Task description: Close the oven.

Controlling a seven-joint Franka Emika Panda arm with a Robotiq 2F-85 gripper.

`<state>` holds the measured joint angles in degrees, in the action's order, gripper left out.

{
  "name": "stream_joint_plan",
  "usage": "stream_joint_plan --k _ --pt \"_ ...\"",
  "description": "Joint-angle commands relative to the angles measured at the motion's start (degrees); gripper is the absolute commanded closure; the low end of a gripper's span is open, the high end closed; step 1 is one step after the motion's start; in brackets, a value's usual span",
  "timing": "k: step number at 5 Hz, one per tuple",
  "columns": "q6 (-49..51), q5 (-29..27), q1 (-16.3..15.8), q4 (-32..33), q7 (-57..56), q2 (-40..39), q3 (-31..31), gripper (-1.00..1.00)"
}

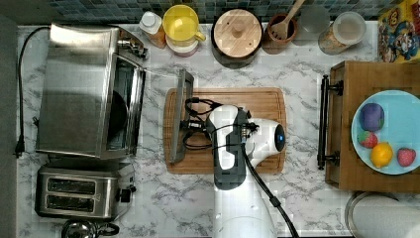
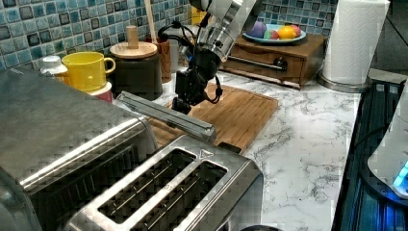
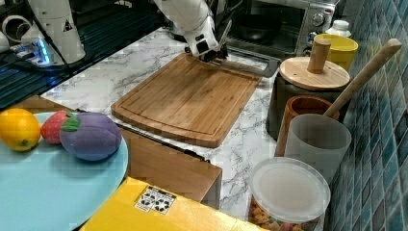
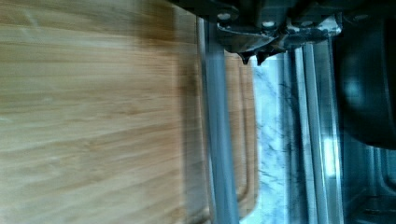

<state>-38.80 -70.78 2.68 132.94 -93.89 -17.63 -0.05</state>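
Observation:
The oven (image 1: 79, 94) stands at the top view's left, a steel box with a dark inside. Its glass door (image 1: 179, 119) hangs dropped open over the edge of a wooden cutting board (image 1: 237, 129). The door's steel bar handle (image 2: 166, 115) runs along the free edge, also seen as a grey bar (image 4: 217, 140) in the wrist view. My gripper (image 1: 190, 124) sits right at that handle edge, on the board side. In the wrist view the gripper (image 4: 252, 58) has its fingertips together, shut on nothing, just beside the bar. The left view shows the gripper (image 2: 182, 103) touching the door's far edge.
A two-slot toaster (image 1: 79, 191) sits beside the oven. A yellow mug (image 1: 182, 25), a dark canister with a wooden lid (image 1: 236, 34) and a utensil pot (image 1: 280, 27) line the tiled wall. A wooden box (image 1: 346, 124) holds a plate of fruit.

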Motion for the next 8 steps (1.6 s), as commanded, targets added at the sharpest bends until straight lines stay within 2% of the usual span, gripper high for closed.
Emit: stream_joint_plan --k 1,2,4,5,6,7,8 --pt "-3.6 10.2 -10.0 -14.3 18.1 10.7 8.9 1.0" --pt "-7.4 12.8 -11.2 -13.5 21.0 12.5 10.2 1.0" --pt "-11.4 27.9 -12.3 -14.3 33.3 16.1 13.1 1.0" --pt "-11.3 45.0 -12.4 -17.5 48.8 14.9 15.7 1.0" --pt "-7.7 68.6 -12.5 -22.1 69.4 11.4 17.6 1.0" --pt "-4.3 86.9 -12.9 -24.7 86.5 9.6 19.1 1.0" --pt "-2.3 87.7 -12.7 -26.8 89.9 9.0 18.3 1.0"
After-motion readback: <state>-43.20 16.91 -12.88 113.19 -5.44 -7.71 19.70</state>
